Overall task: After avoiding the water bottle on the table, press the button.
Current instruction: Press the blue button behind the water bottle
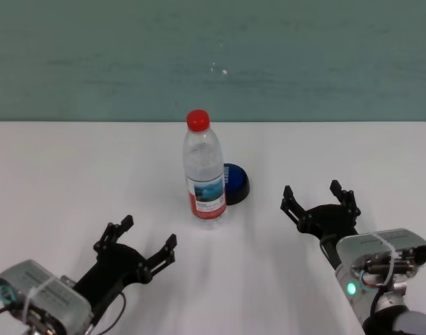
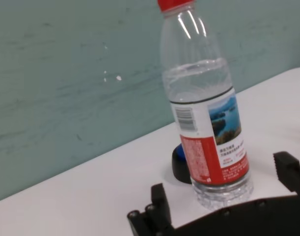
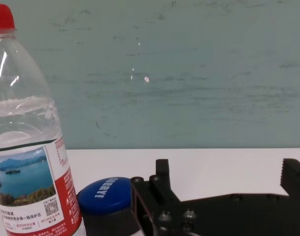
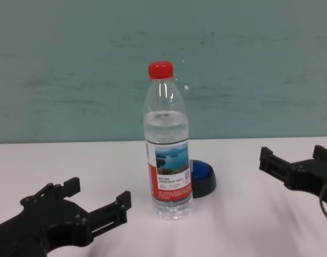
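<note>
A clear water bottle (image 1: 203, 171) with a red cap and a red-and-white lake label stands upright at the middle of the white table (image 1: 73, 174). Just behind it to the right sits the button (image 1: 236, 183), a blue dome on a black base, partly hidden by the bottle (image 4: 168, 155) in the chest view, where the button (image 4: 203, 176) peeks out on the right. My left gripper (image 1: 141, 242) is open near the front left, short of the bottle. To the right of the button, my right gripper (image 1: 319, 197) is open with nothing between its fingers. The right wrist view shows the button (image 3: 109, 195) beside the bottle (image 3: 27, 147).
A teal wall (image 1: 213, 56) rises behind the table's far edge. Bare white tabletop lies to the left and right of the bottle.
</note>
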Controlling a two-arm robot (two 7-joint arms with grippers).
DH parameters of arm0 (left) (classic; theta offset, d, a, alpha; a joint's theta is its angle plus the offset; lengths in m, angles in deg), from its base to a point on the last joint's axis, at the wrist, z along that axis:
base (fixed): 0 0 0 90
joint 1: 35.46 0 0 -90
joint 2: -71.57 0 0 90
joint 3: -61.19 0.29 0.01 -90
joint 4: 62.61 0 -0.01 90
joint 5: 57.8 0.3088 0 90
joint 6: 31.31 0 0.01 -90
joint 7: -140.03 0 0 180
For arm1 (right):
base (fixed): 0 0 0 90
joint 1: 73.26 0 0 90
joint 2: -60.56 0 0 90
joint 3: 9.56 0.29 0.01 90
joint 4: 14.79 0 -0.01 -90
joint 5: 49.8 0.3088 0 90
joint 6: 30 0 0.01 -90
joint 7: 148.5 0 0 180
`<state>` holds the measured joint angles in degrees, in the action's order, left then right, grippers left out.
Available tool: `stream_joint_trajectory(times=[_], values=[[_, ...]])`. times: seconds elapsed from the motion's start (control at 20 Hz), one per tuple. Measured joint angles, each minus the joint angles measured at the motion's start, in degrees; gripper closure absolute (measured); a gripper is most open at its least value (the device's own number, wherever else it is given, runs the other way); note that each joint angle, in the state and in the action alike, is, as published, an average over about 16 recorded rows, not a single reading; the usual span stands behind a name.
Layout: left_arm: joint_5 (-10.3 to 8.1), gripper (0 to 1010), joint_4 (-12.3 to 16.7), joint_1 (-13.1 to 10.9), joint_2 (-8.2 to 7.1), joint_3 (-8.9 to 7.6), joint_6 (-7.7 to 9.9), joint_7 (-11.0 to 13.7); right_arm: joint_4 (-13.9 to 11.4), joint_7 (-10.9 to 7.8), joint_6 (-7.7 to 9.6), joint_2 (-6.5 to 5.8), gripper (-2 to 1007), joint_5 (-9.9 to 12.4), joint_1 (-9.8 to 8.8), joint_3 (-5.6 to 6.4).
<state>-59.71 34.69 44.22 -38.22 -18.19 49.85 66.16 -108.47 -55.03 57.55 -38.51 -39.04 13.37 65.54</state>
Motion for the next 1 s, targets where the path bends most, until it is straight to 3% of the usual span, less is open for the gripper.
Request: stream_joint_trajectory(times=[0.55, 1.0], values=[[-0.03, 10, -0.19, 0.11, -0.27, 0.17, -0.94, 0.32, 0.00, 0.00, 0.00, 0.00, 2, 0.00, 0.00, 0.00], [-2.44, 10, 0.67, -0.96, -3.65, -1.84, -2.86, 3.00, 0.00, 0.00, 0.00, 0.00, 2, 0.00, 0.00, 0.00]])
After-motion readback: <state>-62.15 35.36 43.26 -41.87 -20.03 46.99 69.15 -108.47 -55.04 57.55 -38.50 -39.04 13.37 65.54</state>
